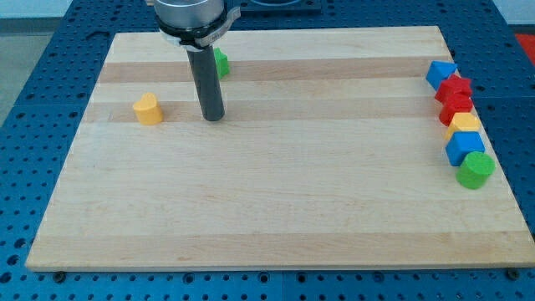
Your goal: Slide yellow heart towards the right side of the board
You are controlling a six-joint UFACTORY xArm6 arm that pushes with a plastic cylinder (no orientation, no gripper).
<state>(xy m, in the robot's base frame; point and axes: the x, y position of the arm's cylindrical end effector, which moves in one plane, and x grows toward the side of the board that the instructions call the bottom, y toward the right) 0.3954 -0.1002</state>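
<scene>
The yellow heart (pixel 149 109) lies on the wooden board (pixel 276 192) at the view's upper left. My tip (pixel 213 117) stands on the board to the right of the heart, a short gap apart from it. A green block (pixel 221 62) sits just behind the rod, partly hidden by it, so its shape is unclear.
A column of blocks lines the board's right edge: a blue block (pixel 440 73), a red block (pixel 456 87), a second red block (pixel 456 108), a yellow block (pixel 465 124), a blue block (pixel 464 147) and a green cylinder (pixel 476 170).
</scene>
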